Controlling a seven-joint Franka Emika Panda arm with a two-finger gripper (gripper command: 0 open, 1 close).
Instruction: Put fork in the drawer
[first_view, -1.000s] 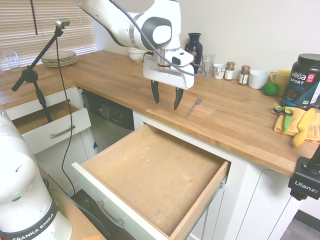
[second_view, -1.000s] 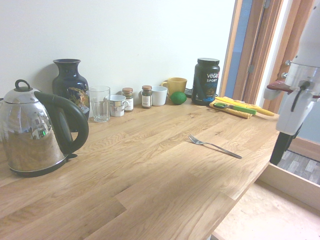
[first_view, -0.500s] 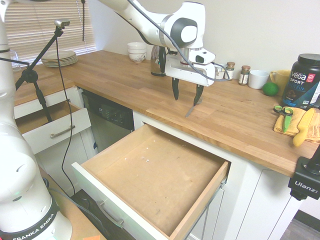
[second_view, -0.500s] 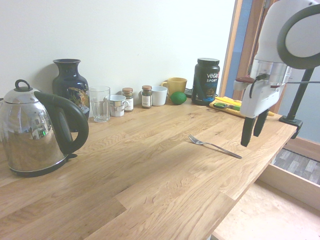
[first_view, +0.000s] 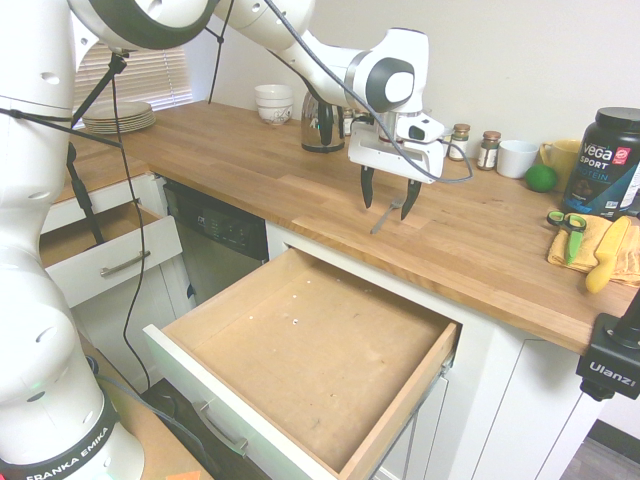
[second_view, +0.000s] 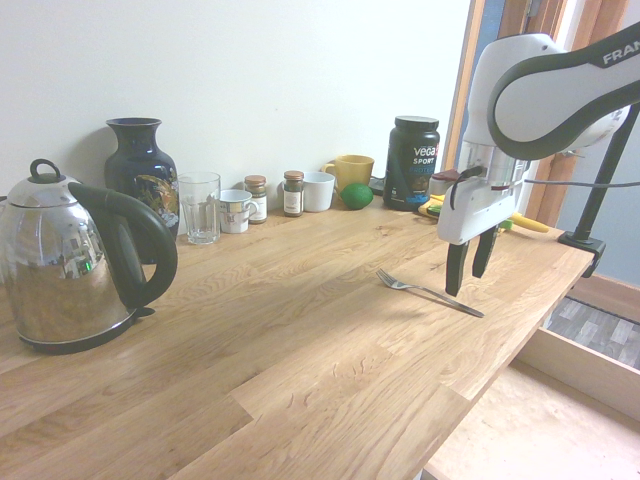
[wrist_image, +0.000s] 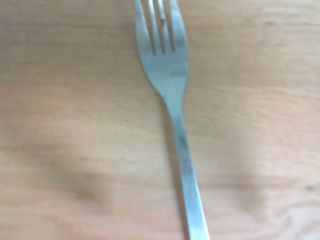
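Observation:
The slim silver fork (second_view: 428, 292) lies flat on the wooden counter, also visible under the arm (first_view: 383, 218) and filling the wrist view (wrist_image: 172, 105), tines pointing toward the back wall. My gripper (first_view: 386, 203) hovers well above the fork's handle with its two dark fingers open, one on each side; in the second exterior view the gripper (second_view: 468, 270) hangs right over the handle without touching it. The large drawer (first_view: 300, 440) stands pulled out below the counter edge, its brown wooden bottom bare.
Green-handled scissors (first_view: 566, 222) and a yellow cloth lie at the right. Along the wall stand a black tub (first_view: 606, 160), mugs, spice jars, a glass, a dark vase (second_view: 140, 170) and a steel kettle (second_view: 75, 260). A smaller white drawer (first_view: 95, 255) is open at left.
The arm has swung from over the open drawer toward the counter and come down over the fork. The fingers have stayed open and the fork has not moved.

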